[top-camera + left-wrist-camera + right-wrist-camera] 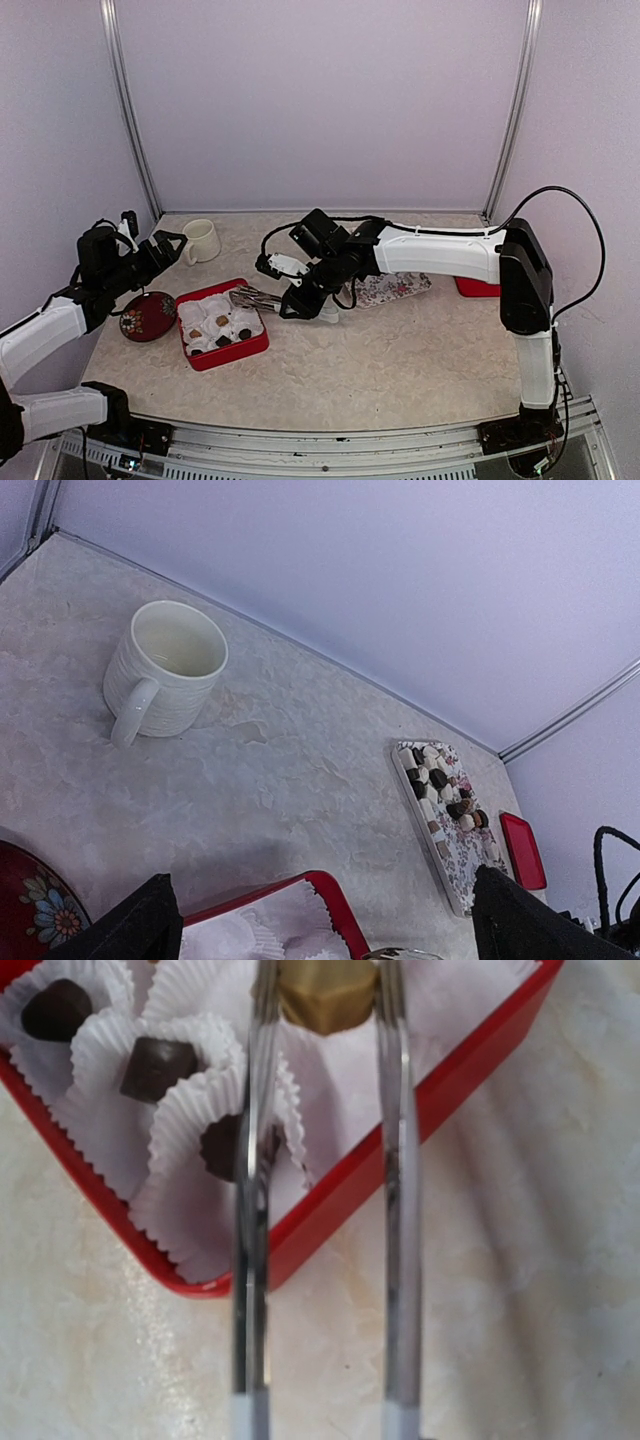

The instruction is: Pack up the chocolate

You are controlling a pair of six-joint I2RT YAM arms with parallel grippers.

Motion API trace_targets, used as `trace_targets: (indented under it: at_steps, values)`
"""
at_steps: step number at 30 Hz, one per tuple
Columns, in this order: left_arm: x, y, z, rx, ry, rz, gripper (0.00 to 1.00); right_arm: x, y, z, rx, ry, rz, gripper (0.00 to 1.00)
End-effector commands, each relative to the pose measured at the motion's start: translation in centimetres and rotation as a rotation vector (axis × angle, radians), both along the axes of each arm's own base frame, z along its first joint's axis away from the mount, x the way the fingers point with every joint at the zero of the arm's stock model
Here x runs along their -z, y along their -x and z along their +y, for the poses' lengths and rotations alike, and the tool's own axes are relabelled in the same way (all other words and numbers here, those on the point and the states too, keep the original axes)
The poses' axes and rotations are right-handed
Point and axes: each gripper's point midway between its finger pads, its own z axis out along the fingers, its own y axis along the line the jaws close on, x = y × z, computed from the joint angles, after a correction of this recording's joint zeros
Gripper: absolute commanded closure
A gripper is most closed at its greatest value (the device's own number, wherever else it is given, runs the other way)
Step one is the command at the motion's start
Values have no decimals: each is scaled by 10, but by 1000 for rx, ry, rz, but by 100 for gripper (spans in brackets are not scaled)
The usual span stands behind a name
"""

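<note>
Tongs [392, 1210] in right pincer [293, 304] pinch chocolate [325, 995] over box [400, 1150]; left pincer [171, 246] wide near mug [202, 240].

Heads up, on the right wrist cam the tan chocolate [328, 995] between the tongs [398, 1210] gets chopped by the top edge, tong tips too, one dark piece [218, 1145] sits half behind one tong arm, and the left wrist cam clips the red box [322, 881] and oval dish [25, 915].

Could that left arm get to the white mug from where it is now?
Probably yes. The left gripper is open and points towards the mug, which stands upright just ahead of it. Nothing lies between them, so the way looks free.
</note>
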Motion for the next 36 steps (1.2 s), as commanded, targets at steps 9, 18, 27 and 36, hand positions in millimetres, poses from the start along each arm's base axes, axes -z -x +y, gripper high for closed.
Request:
trace_targets:
  at_steps: [9,18,27,36]
  values:
    - [-10,-2,3,-10,-3,-35,1,-10,1,3,-6,-13,-28,62]
    - [-10,-3,2,-5,-1,-34,1,-36,-4,2,12,-65,-74,62]
    - [-12,-3,2,-3,-1,-36,1,-82,-32,-27,93,-170,-102,62]
    - [-13,-4,1,1,2,-35,1,-71,-76,-124,310,-152,-93,62]
